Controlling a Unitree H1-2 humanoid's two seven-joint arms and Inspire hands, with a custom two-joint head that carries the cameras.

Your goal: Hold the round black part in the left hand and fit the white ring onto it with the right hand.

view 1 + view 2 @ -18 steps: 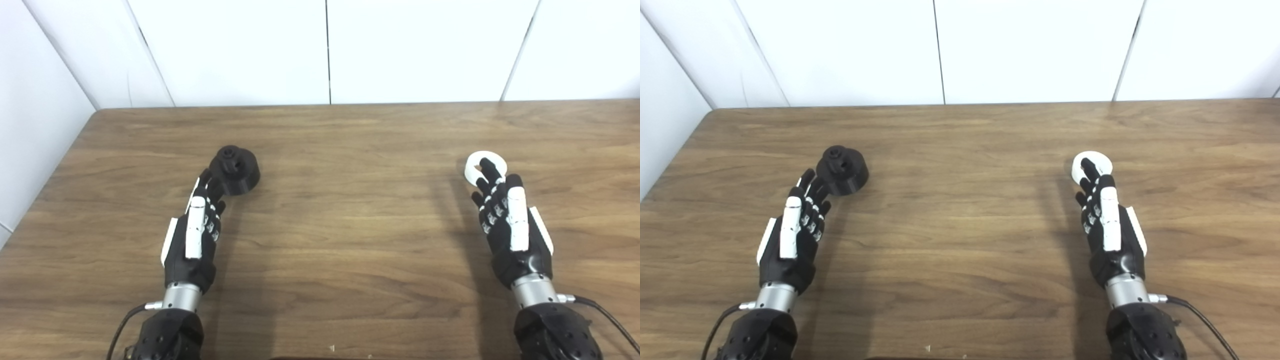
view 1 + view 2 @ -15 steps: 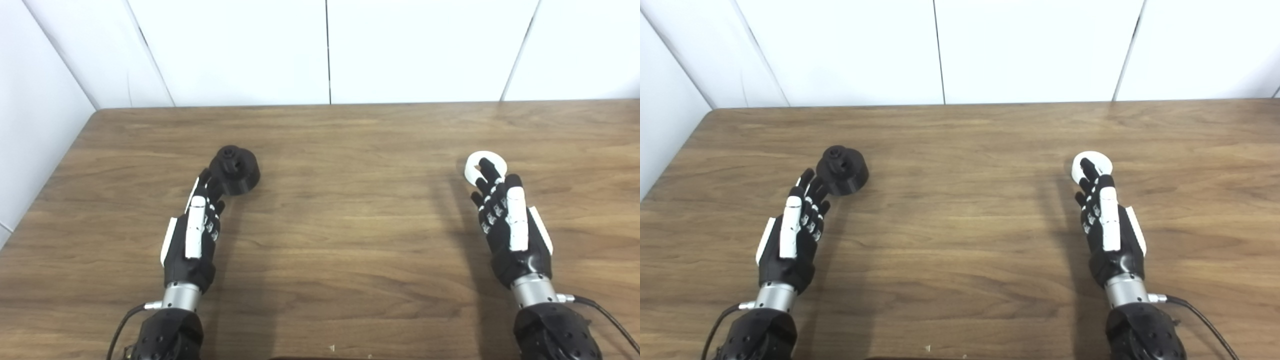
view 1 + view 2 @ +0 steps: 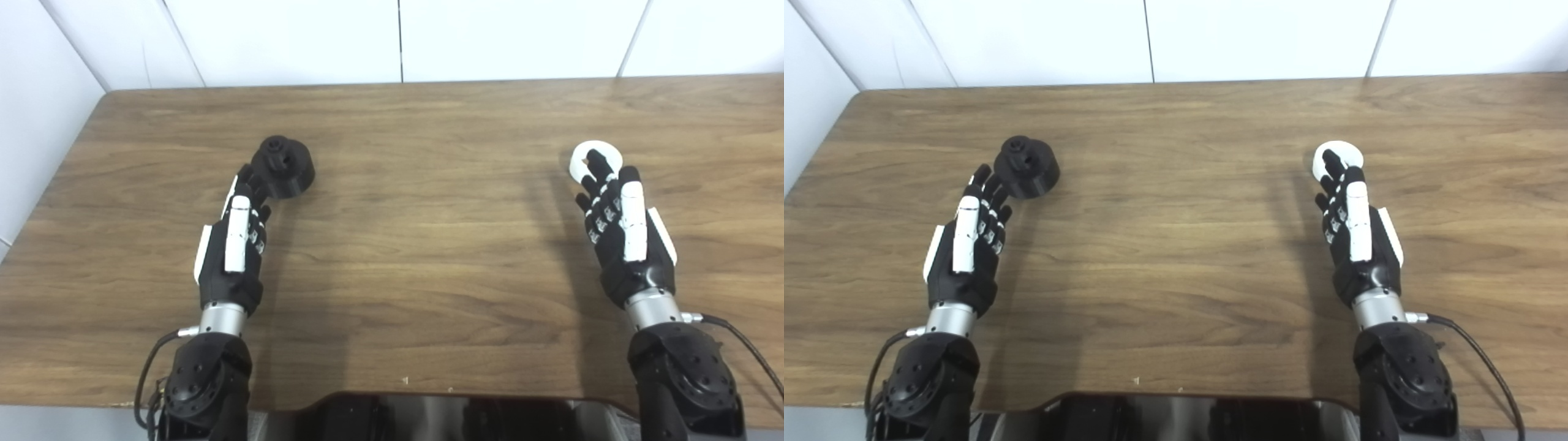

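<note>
Two robot hands rest over the wooden worktop [image 3: 416, 245], one toward each side, both reaching away from its near edge. On the left, the left robot hand [image 3: 231, 245] lies with fingers [image 3: 245, 184] stretched out and slightly apart, holding nothing; its fingertips come right up against the near-left side of the round black part [image 3: 283, 166], though actual contact cannot be told. That part, a stubby cylinder with a smaller raised hub and a hole on top, stands on the worktop toward the far-left corner, just beyond the fingertips. The middle of the worktop separates the two hands widely. On the right, the right robot hand [image 3: 625, 236] is likewise extended with fingers loosely spread and nothing gripped. The white ring [image 3: 595, 160] lies flat on the worktop toward its right edge, just beyond this hand; one dark fingertip overlaps the ring's opening in both views, and whether it touches the ring or hovers above it cannot be told.
</note>
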